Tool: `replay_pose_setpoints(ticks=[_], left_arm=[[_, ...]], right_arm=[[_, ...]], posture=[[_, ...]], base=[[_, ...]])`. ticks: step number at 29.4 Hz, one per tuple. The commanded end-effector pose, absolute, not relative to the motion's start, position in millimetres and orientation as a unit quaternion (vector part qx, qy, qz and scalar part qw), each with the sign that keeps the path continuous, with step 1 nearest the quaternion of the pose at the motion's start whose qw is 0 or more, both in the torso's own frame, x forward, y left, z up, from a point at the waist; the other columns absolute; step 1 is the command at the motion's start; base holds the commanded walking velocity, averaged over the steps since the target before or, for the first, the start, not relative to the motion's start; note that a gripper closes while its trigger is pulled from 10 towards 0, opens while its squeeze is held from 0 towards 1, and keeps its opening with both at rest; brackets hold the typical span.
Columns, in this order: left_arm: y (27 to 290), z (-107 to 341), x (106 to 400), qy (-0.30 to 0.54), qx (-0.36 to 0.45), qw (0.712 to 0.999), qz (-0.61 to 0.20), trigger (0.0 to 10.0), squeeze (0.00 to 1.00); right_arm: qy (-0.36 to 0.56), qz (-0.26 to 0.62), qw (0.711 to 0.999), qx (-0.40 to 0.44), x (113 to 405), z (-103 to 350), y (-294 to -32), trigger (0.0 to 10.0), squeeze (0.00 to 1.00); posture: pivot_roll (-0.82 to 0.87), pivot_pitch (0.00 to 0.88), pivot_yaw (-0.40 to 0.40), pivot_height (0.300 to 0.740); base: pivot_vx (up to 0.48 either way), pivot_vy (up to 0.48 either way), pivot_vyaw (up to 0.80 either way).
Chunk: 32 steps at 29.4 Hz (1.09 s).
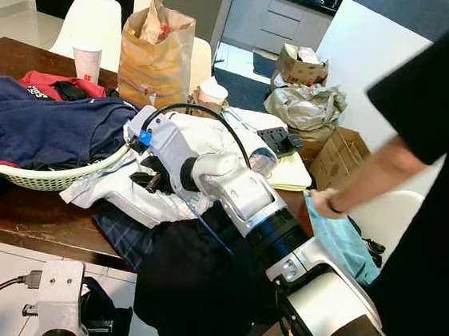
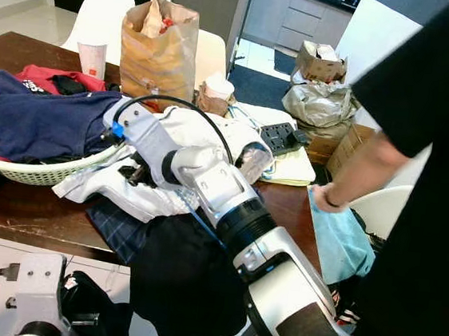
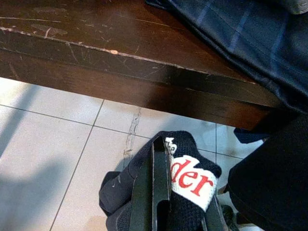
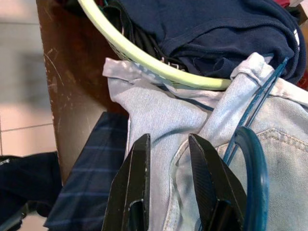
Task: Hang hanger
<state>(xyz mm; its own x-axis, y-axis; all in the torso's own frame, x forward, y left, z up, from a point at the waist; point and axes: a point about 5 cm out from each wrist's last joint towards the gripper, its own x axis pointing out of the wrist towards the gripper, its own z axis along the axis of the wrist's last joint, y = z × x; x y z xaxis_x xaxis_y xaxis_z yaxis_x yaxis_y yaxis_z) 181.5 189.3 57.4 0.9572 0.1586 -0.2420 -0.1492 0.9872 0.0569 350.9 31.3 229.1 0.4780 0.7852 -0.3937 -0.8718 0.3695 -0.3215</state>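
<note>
Hovering over the jeans, your right gripper is spread and empty; the hanger lies just beside it, ungrasped. Your left gripper clamps a dark cloth.

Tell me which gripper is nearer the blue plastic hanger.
Right. The right gripper hovers open over the pale jeans, beside the blue plastic hanger; the left gripper hangs below the table edge, holding dark cloth.

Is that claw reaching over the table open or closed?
Open: the right claw has its two fingers apart above the pale jeans, gripping nothing.
</note>
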Motion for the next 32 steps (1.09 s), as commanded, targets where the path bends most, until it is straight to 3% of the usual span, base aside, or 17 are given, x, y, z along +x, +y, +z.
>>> replay_pose_setpoints(ticks=[1,10,17,19,21,22,25,27,28,30,31,32], left_arm=[[185.0,59.8,183.2,0.117,0.021,0.99,0.074,10.0,0.0],[185.8,61.5,182.9,0.116,0.023,0.99,0.074,10.0,0.0],[186.5,62.1,183.8,0.115,0.024,0.99,0.074,10.0,0.0],[186.5,62.2,184.0,0.115,0.024,0.99,0.074,10.0,0.0],[186.5,62.2,184.1,0.115,0.024,0.99,0.073,10.0,0.0],[186.6,62.1,184.2,0.115,0.024,0.99,0.074,10.0,0.0],[186.7,62.1,184.1,0.115,0.024,0.99,0.074,10.0,0.0],[187.0,62.1,184.3,0.114,0.024,0.99,0.074,10.0,0.0],[187.2,62.1,184.4,0.115,0.024,0.99,0.074,10.0,0.0],[187.2,62.1,184.4,0.115,0.024,0.99,0.074,10.0,0.0],[187.0,61.9,184.4,0.115,0.024,0.99,0.073,10.0,0.0],[187.0,61.9,184.4,0.115,0.024,0.99,0.073,10.0,0.0]], right_arm=[[0.105,0.482,0.826,-0.271,352.7,218.4,22.4,10.0,0.0],[0.101,0.444,0.848,-0.27,357.0,226.4,14.2,10.0,0.0],[0.091,0.418,0.88,-0.206,366.3,238.1,7.2,10.0,0.0],[0.094,0.416,0.883,-0.197,366.5,238.4,7.1,10.0,0.05],[0.101,0.408,0.887,-0.191,366.6,236.2,5.8,10.0,0.62],[0.105,0.404,0.888,-0.192,366.6,234.5,5.1,10.0,0.63],[0.107,0.401,0.889,-0.194,366.5,233.6,4.6,10.0,0.63],[0.107,0.398,0.889,-0.198,366.1,232.4,4.6,10.0,0.58],[0.109,0.396,0.89,-0.198,365.6,231.1,4.6,10.0,0.13],[0.109,0.396,0.89,-0.198,365.6,231.1,4.6,10.0,0.13],[0.104,0.391,0.895,-0.187,365.9,231.5,4.5,10.0,0.0],[0.104,0.391,0.895,-0.187,365.9,231.5,4.5,10.0,0.0]], posture=[[0.14,0.0,-0.187,0.74],[0.13,0.0,-0.179,0.74],[0.13,0.0,-0.176,0.74],[0.13,0.0,-0.175,0.74],[0.13,0.0,-0.175,0.74],[0.13,0.0,-0.175,0.74],[0.13,0.0,-0.175,0.74],[0.13,0.0,-0.173,0.74],[0.13,0.0,-0.172,0.74],[0.13,0.0,-0.172,0.74],[0.13,0.0,-0.172,0.74],[0.13,0.0,-0.172,0.74]], base=[[0.0,0.0,0.0],[0.0,0.0,0.0],[0.0,0.0,0.0],[0.0,0.0,0.0],[0.0,0.0,0.0],[0.0,0.0,0.0],[0.0,0.0,0.0],[0.0,0.0,0.0],[0.0,0.0,0.0],[0.0,0.0,0.0],[0.0,0.0,0.0],[0.0,0.0,0.0]])
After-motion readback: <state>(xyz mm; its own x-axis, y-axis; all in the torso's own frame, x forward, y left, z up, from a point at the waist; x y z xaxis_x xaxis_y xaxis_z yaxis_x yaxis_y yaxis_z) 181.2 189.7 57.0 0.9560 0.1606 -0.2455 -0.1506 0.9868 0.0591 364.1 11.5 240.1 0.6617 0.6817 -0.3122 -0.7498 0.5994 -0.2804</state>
